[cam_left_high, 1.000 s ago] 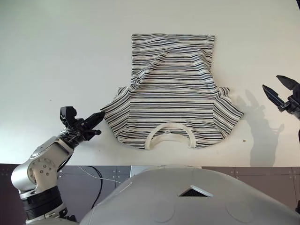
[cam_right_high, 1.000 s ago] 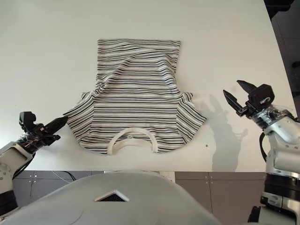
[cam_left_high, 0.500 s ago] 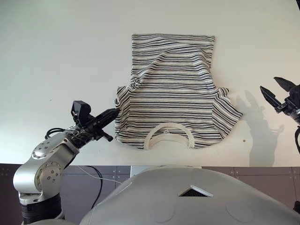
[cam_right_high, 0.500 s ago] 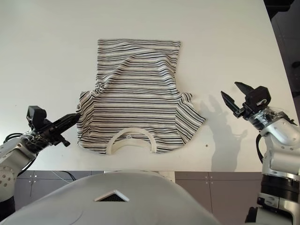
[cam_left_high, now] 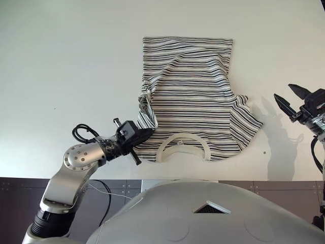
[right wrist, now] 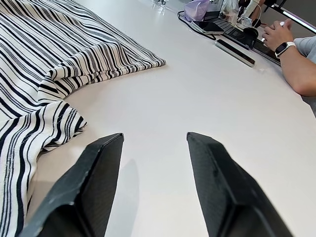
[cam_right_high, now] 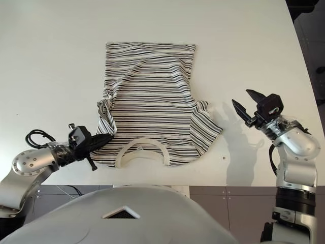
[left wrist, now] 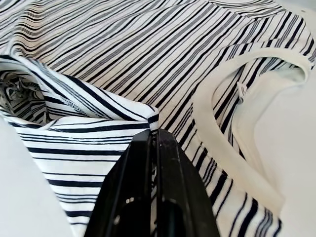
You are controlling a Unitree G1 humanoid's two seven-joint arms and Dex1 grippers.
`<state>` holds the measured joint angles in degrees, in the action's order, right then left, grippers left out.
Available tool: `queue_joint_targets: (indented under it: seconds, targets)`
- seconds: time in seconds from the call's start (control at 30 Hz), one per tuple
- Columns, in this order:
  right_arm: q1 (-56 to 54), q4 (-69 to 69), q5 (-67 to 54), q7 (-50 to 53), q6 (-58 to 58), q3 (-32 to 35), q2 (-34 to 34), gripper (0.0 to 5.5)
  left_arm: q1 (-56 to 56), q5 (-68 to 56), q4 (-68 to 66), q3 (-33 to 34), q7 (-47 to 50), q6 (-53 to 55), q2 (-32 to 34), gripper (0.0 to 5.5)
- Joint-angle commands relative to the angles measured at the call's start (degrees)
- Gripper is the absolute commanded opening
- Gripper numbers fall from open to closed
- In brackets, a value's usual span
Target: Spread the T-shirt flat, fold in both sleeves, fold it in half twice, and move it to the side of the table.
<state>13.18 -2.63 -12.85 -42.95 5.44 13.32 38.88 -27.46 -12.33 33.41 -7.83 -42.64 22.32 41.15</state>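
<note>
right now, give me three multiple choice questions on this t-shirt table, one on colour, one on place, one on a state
1. The T-shirt's collar is: A red; B black; C cream.
2. The right gripper is: A over the collar; B beside the right sleeve, above bare table; C on the T-shirt's middle.
3. The left gripper is: A shut on the left sleeve; B open; C resting on the collar.
Answers: C, a plain cream band; B, it hangs right of the T-shirt; A, its fingers pinch the folded-in sleeve.
</note>
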Motion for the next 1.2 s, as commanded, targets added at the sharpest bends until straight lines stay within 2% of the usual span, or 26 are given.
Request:
queue_joint_targets:
  seconds: [0.03,0.07,0.2,0.3,0.43,0.53,0.63,0.73,0.97,1.2]
  targets:
    - [-2.08,-0.43,0.82,-0.12,0.06,-0.97,-0.09,2.38,2.31,2.74,-2.44,-2.85,-1.99,-2.57,1.36,0.12]
    - [-2.31,-0.56,0.90,-0.13,0.02,-1.12,-0.05,2.38,2.98,3.47,-3.19,-3.39,-1.65,-2.46,0.98,0.12]
    - [-2.47,-0.66,0.84,-0.26,-0.13,-1.31,0.05,2.38,4.04,2.49,-3.51,-3.97,-1.82,-2.14,-0.46,0.72]
    - [0.19,1.65,-0.42,-0.55,-1.36,-0.62,-0.18,2.38,2.26,-6.16,1.14,0.27,-3.78,0.16,-1.28,1.17]
    - [6.62,7.28,-3.00,-1.70,-3.83,-0.51,-0.88,2.38,5.89,-20.19,4.54,9.07,-2.55,8.40,-1.71,1.17]
    - [9.19,9.35,-4.57,-2.65,-5.79,-0.49,-0.88,2.38,10.51,-17.46,-2.30,12.15,-0.80,8.45,-0.04,1.17]
    - [7.80,9.10,-4.70,-3.24,-6.87,-0.95,-0.39,2.38,12.07,-8.40,-9.68,9.71,0.07,2.94,1.87,1.17]
    - [7.05,8.24,-4.41,-4.05,-7.09,-1.20,-0.16,2.38,15.83,-1.37,-16.72,5.23,0.05,-2.67,0.98,1.17]
    - [5.75,7.04,-3.41,-4.36,-7.03,-2.52,-0.97,2.38,26.22,5.36,-25.21,-3.27,0.38,-6.65,-5.16,1.17]
    - [6.08,5.91,-2.59,-4.37,-6.11,-3.81,-1.46,2.38,28.22,12.13,-34.46,-8.73,2.08,-10.68,-8.27,1.17]
